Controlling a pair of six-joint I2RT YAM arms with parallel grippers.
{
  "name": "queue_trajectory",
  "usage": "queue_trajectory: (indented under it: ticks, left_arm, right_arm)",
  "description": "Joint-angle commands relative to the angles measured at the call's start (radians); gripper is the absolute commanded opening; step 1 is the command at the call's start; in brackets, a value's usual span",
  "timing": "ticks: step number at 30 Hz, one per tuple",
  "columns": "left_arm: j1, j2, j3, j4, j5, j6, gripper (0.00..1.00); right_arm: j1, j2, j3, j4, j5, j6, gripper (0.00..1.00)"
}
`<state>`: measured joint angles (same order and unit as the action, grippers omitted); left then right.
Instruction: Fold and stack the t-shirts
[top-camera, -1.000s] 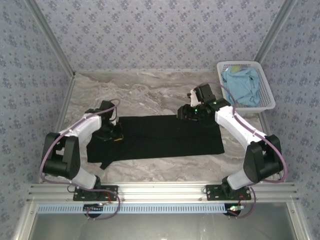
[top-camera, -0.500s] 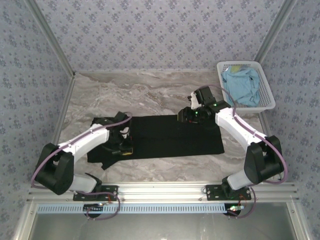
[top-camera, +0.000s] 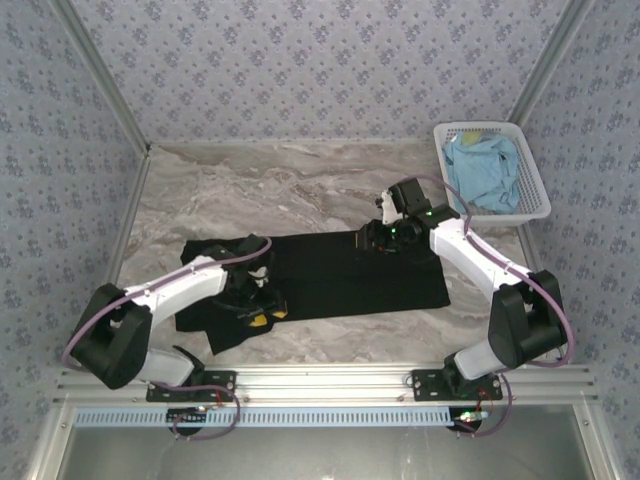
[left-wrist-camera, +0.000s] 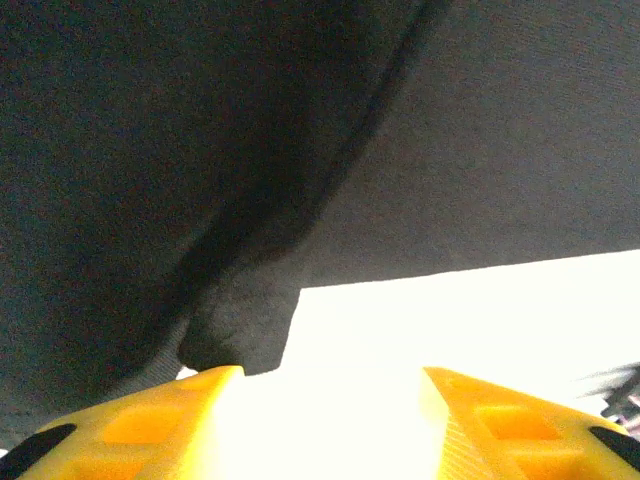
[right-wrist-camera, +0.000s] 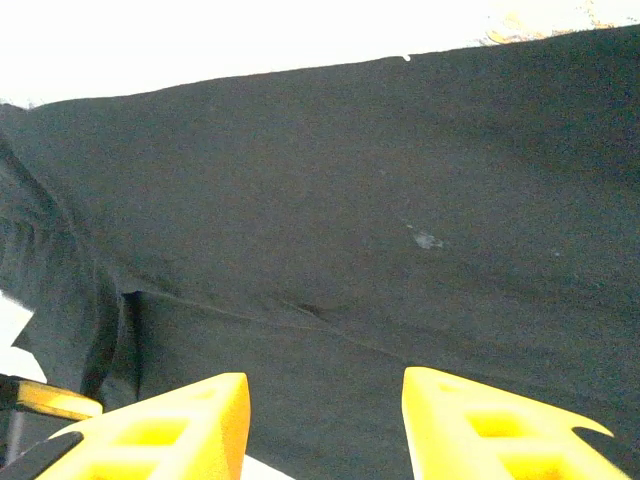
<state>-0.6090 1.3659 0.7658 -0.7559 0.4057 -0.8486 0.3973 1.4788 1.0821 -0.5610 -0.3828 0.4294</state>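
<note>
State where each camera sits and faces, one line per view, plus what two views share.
Top external: fixed above and behind the arm bases, looking down at the grey marble-patterned table, left hand and right hand.
Left wrist: on the left arm, facing the large black fabric t-shirt's edge; yellow fingers below.
Right wrist: on the right arm, facing that t-shirt's flat cloth; yellow fingers below.
Shared: both wrist views show the t-shirt.
</note>
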Motion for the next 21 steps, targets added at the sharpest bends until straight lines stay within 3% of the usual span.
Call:
queue_trajectory:
  ticks: [1,6,9,17,21]
  left_arm:
    - [0.068,-0.1,0.002,-0.067,0.018,-0.022,0.49]
    - [0.206,-0.16,-0.05,-0.046,-0.057,-0.015,0.44]
    - [0.21,-0.094,-0.073,0.031,-0.053,-0.012,0.42]
    - [0.05,0.044,-0.026,0.145,-0.049,-0.038,0.4]
    - [-0.008,0.086,0.002,0.131,-0.06,-0.037,0.32]
  right_arm:
    - [-0.001,-0.031,-0.01,-0.025,-0.014,-0.001,0.47]
    - [0.002,-0.031,-0.02,-0.014,-0.019,0.003,0.47]
    - [0.003,-0.031,-0.019,-0.016,-0.019,0.004,0.46]
    - [0.003,-0.037,-0.014,-0.026,-0.022,-0.001,0.46]
    - [0.005,-0.039,-0.02,-0.017,-0.021,0.008,0.46]
